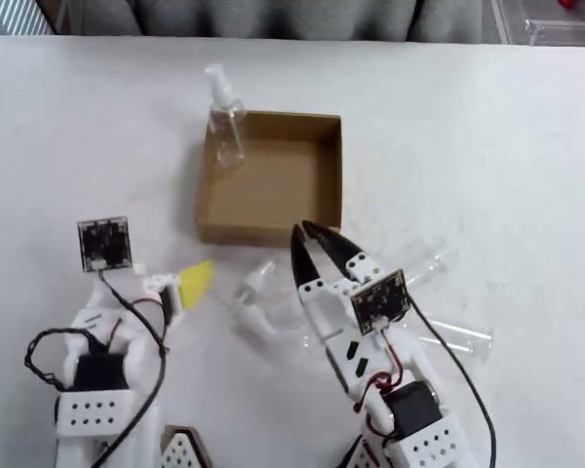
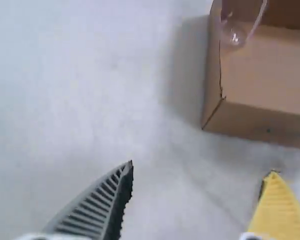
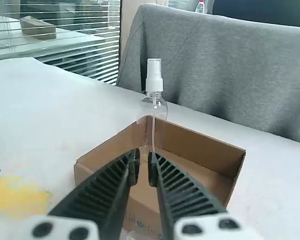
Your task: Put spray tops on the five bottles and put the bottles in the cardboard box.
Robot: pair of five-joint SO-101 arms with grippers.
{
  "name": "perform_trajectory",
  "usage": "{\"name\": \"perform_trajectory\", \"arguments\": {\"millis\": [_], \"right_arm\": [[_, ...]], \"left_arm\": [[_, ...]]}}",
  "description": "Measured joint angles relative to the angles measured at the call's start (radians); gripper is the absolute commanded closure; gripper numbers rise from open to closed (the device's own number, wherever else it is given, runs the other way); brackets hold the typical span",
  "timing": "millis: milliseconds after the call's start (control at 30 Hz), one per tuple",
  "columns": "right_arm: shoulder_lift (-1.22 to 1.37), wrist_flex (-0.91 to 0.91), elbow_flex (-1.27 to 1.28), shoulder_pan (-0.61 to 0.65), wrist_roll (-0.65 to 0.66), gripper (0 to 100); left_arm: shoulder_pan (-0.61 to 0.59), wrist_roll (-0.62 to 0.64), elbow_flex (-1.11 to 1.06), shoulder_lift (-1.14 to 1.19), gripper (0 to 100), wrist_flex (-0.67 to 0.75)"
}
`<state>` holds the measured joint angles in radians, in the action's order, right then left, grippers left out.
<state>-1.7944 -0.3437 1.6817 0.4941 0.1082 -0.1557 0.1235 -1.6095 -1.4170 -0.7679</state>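
From above, a capped bottle (image 1: 224, 122) stands in the cardboard box's (image 1: 273, 185) far-left corner; other bottles (image 1: 258, 292) lie (on their sides) near its front wall. My left end effector (image 2: 201, 167) gapes empty beside the box. My right end effector (image 3: 143, 154), empty with its fingertips slightly apart, faces it.

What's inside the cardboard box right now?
One clear bottle with a white spray top, upright in a corner of the cardboard box. Remaining floor looks bare; the near wall hides a strip of it.

High view looks down over the table, arms at 6 o'clock. Wrist cameras sit low and close, left facing 1 o'clock, right 11 — all three share the cardboard box (image 1: 263, 232).
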Motion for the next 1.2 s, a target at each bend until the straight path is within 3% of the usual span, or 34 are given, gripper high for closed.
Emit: {"name": "perform_trajectory", "arguments": {"millis": [233, 333, 500, 700, 933, 1200], "right_arm": [[0.000, -0.135, -0.060, -0.012, 0.000, 98.4], [0.000, -0.218, -0.115, -0.020, 0.005, 98.4], [0.000, -0.272, -0.187, -0.118, 0.068, 98.4], [0.083, -0.272, -0.209, -0.293, 0.081, 98.4], [0.535, -0.272, -0.402, -0.393, 0.077, 98.4], [1.071, -0.272, -0.649, -0.488, -0.021, 98.4]], "left_arm": [[0.018, 0.000, -0.063, -0.089, 99, -0.002], [0.018, 0.000, -0.063, -0.112, 93, -0.003], [0.018, 0.000, -0.074, -0.121, 98, -0.029], [0.018, 0.000, -0.075, -0.123, 98, -0.034], [0.025, 0.000, -0.081, -0.123, 98, -0.034], [0.025, 0.000, -0.091, -0.124, 98, -0.034]]}}
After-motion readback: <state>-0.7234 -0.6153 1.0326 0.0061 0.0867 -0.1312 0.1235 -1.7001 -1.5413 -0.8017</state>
